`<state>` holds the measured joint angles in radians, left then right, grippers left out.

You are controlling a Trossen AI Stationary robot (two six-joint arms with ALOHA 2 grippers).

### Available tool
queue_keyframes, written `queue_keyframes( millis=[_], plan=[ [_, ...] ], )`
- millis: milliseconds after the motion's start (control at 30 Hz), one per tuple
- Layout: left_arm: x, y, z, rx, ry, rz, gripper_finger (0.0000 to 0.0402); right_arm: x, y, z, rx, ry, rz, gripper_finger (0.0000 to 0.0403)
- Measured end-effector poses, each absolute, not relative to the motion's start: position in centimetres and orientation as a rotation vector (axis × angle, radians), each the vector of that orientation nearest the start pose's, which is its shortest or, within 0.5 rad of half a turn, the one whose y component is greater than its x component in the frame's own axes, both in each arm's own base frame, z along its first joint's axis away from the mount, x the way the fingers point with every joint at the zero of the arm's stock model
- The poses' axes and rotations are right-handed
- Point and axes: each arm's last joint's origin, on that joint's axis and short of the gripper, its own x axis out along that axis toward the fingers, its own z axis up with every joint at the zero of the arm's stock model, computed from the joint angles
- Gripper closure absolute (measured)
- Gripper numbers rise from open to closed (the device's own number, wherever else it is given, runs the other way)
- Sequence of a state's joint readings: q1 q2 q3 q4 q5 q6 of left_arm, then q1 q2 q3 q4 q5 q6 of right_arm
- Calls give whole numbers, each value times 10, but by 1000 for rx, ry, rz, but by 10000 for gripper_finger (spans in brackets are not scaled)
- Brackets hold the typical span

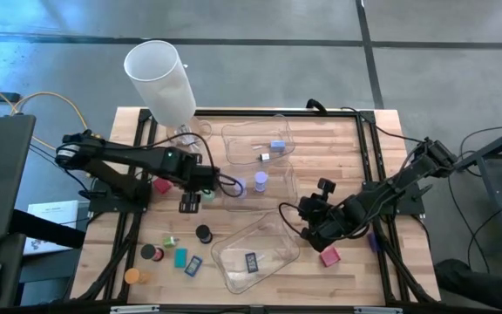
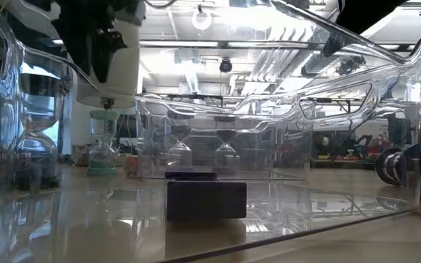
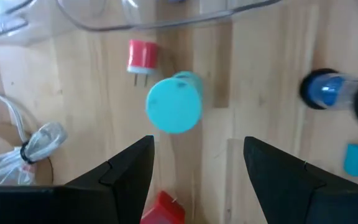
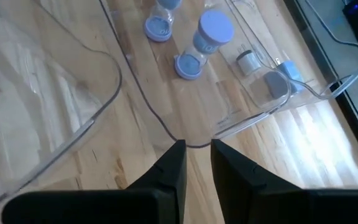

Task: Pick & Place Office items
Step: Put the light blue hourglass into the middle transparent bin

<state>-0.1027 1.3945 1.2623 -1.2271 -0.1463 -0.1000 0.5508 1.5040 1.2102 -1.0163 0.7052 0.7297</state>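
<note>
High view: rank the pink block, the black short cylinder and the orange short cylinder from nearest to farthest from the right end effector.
1. Pink block: on bare wood just beside the right end effector, toward the table's right edge.
2. Black short cylinder: on the other side of the clear plastic tray.
3. Orange short cylinder: at the table's far left edge.

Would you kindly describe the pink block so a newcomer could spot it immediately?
Start at the table's right side, where the right claw hangs by the near clear tray. Just beyond that arm, toward the front edge, lies the pink block, alone on bare wood, the only pink piece there.
</note>
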Motion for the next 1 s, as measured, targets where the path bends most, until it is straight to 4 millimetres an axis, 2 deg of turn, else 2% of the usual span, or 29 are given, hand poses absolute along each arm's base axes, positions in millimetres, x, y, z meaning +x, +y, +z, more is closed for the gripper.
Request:
queue_keyframes(
  millis=[200, 533, 700, 1000],
  plan=[
    [249, -13, 284, 122, 1317, 58, 163, 245, 127, 266, -172, 947, -480, 341],
    [253, -1, 281, 95, 1309, 87, 163, 245, 127, 266, -209, 945, -473, 341],
    [254, 0, 277, 61, 1297, 39, 163, 245, 127, 266, -207, 944, -475, 341],
    [253, 0, 264, 56, 1311, 57, 163, 245, 127, 266, -201, 941, -476, 341]
  ],
)
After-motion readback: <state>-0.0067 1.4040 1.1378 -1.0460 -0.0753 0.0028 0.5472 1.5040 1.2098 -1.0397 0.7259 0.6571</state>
